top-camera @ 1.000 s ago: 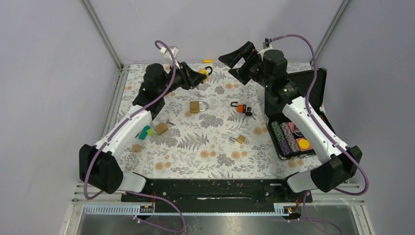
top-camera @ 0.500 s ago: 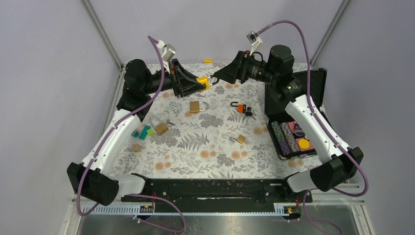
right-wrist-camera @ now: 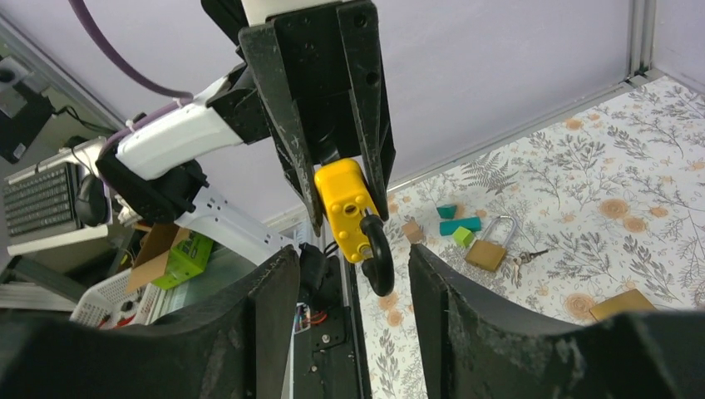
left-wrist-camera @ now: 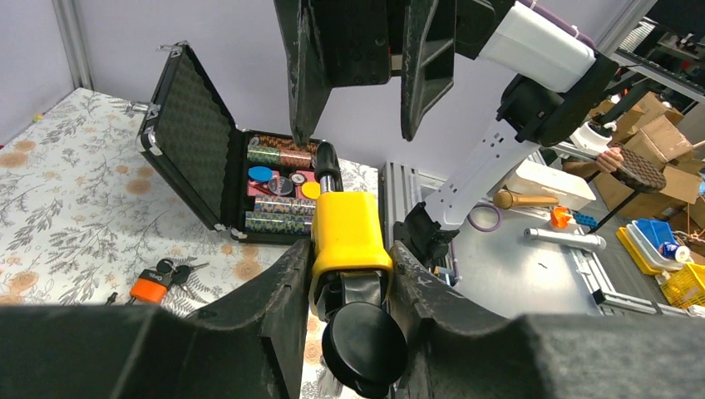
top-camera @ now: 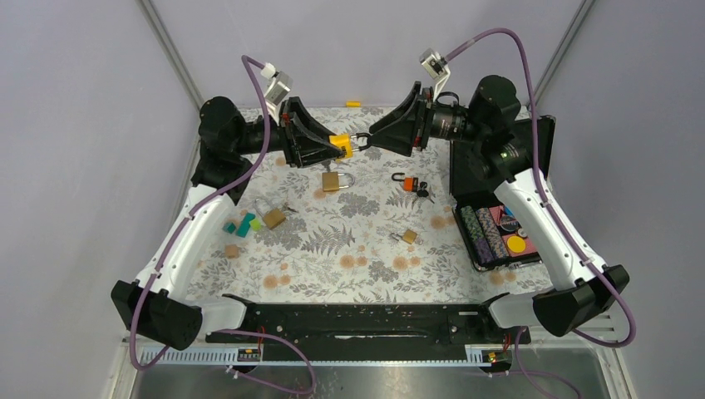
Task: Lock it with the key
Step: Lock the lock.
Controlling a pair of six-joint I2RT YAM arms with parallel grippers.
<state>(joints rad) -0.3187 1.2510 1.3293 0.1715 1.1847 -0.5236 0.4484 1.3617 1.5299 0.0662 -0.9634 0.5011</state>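
Top external: left gripper (top-camera: 332, 150) clamped on yellow padlock (top-camera: 340, 141), held up over the far table (top-camera: 332, 249) so right gripper (top-camera: 372, 140) can meet it.
Left wrist: body pinched tight, shackle (left-wrist-camera: 326, 162) pointing outward, black key head (left-wrist-camera: 364, 349) underneath.
Right wrist: jaws apart, straddling the shackle, probably to press it home.

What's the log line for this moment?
left gripper: shut on padlock, held aloft | right gripper: open, fingers either side of shackle, not touching
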